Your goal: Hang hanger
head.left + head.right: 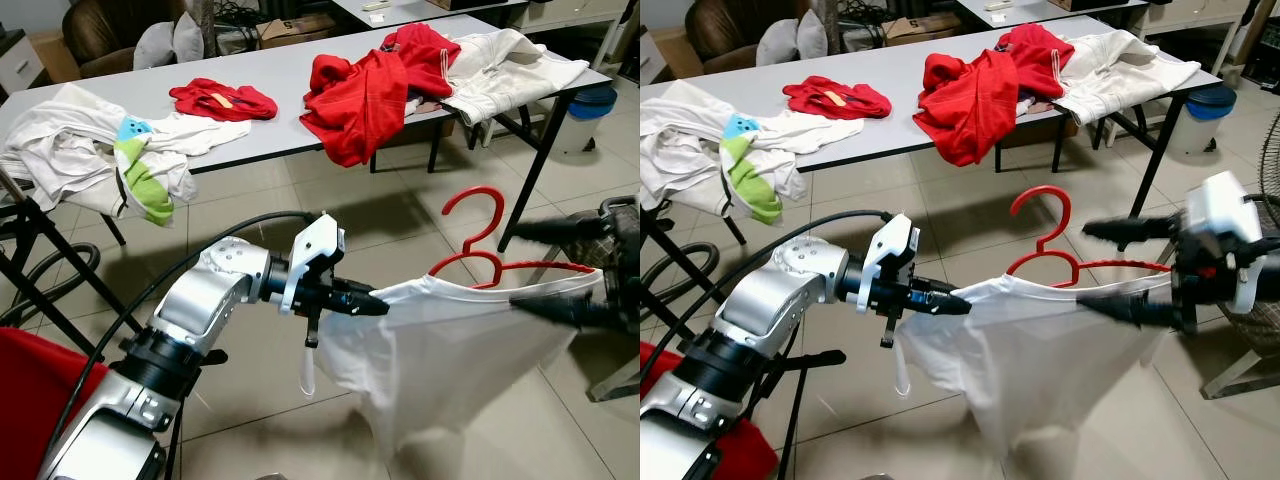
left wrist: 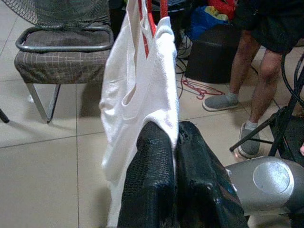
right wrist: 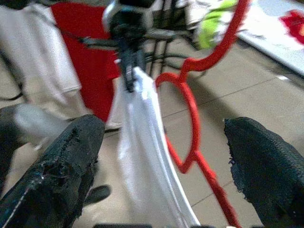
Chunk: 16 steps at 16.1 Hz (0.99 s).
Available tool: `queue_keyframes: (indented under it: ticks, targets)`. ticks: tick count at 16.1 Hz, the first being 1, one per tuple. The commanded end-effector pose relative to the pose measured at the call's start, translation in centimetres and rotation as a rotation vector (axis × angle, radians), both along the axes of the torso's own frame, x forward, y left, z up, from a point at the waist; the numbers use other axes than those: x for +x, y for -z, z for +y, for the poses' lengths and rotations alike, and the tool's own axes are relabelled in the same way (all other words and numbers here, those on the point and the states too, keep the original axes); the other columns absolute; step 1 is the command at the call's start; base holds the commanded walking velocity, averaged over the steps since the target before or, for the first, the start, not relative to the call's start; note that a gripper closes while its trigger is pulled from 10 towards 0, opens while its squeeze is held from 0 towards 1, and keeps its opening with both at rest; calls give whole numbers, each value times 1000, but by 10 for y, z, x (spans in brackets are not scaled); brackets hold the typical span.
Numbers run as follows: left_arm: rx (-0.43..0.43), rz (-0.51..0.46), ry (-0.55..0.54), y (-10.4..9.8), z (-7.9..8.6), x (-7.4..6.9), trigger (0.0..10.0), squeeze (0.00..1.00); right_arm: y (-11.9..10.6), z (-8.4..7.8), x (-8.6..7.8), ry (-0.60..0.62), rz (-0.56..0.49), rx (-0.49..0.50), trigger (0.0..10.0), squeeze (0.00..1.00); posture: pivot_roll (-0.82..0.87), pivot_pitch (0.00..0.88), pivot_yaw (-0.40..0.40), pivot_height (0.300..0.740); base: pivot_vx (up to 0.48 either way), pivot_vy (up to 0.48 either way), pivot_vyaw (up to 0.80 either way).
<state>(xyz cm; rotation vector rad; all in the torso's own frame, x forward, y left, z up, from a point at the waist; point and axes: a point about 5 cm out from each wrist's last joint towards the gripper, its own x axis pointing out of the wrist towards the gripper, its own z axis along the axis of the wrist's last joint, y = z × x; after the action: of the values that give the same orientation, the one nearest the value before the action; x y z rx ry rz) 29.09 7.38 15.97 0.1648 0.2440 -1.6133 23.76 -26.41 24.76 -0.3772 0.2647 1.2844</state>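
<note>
Tiled floor, cluttered table (image 1: 280,75) far; my left gripper (image 1: 372,299) pinches white shirt (image 1: 450,350) on red hanger (image 1: 487,250), right gripper (image 1: 1120,268) spread wide around them.

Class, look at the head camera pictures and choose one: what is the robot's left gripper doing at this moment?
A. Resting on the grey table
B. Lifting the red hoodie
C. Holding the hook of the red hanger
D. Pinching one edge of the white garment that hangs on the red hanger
D: the left gripper has its black fingers closed on the edge of the white garment, which is draped over the red hanger.
</note>
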Motion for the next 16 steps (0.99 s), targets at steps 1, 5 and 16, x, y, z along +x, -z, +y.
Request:
queue_keyframes:
  ticks: [1,5,16]
  targets:
    - [-6,-62,25,-10,-1,-1,0,0,-1,1,3,-23,2,-31,10000,0,-185,0,87,740,0,0,0]
    - [24,-95,84,-13,-4,-5,0,0,-2,8,25,-63,-6,-47,10000,0,-173,0,61,740,0,0,0]
    - [32,-125,138,-20,-10,-5,0,0,8,17,30,-219,210,-113,0,0,-167,0,48,740,0,0,0]
